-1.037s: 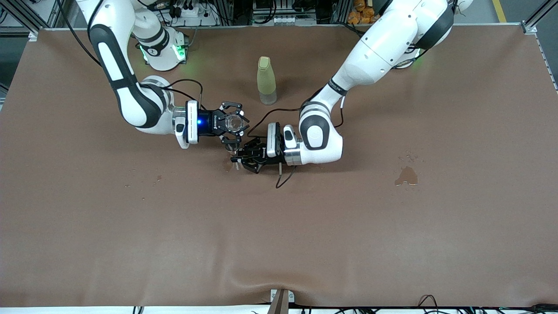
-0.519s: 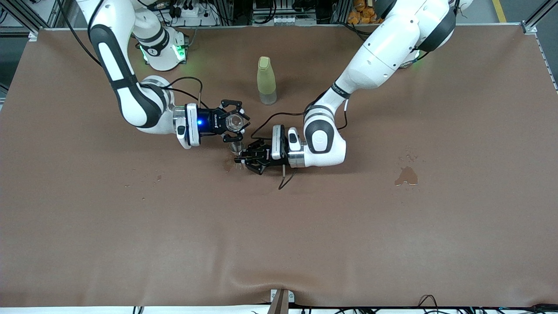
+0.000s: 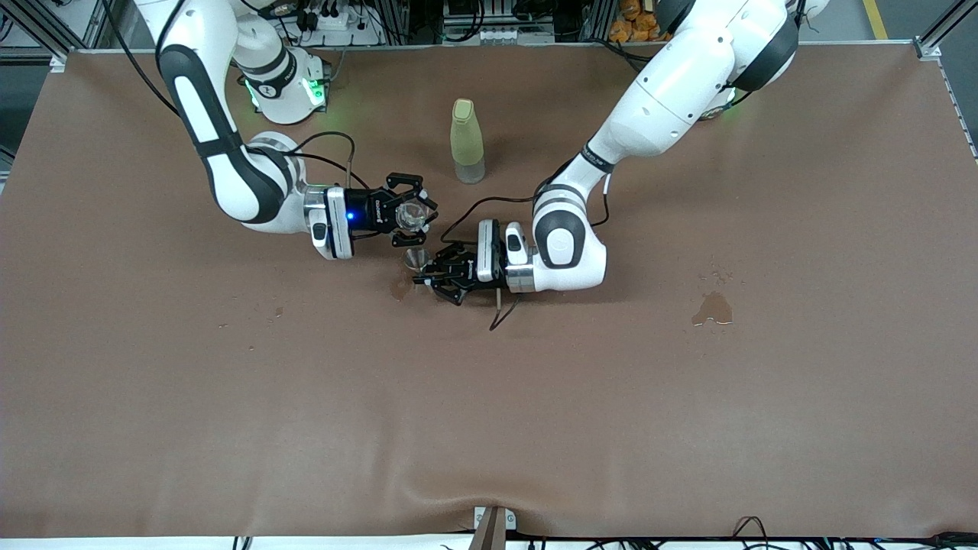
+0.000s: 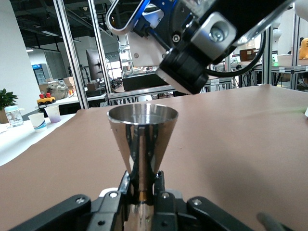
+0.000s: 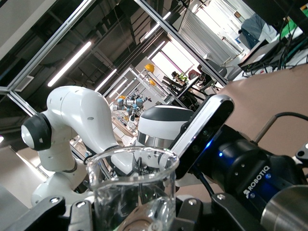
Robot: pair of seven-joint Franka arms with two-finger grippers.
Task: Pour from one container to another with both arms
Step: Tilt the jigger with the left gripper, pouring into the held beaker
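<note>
Table (image 3: pixel 688 428) carries wet patches already, one dark stain (image 3: pixel 712 308) toward my left arm's end, so spill margin matters. Bottle (image 3: pixel 466 141) stands upright near both claws, not in play.

My right gripper (image 3: pixel 410 218) is clamped on the tumbler (image 3: pixel 411 217), lifted and tipped on its side just above my left claw. In the right wrist view the tumbler (image 5: pixel 134 192) sits between my fingers (image 5: pixel 77 211), rim clear.

My left gripper (image 3: pixel 429 275) is pinched narrow on the stem of the cone glass (image 3: pixel 416 260), low over the table. The left wrist view shows the cone glass (image 4: pixel 142 132) upright with my right claw directly overhead.

My read: pour in progress. Hold left dead steady, roll right wrist slowly, keep the tumbler lip centred over the cone's small mouth.
</note>
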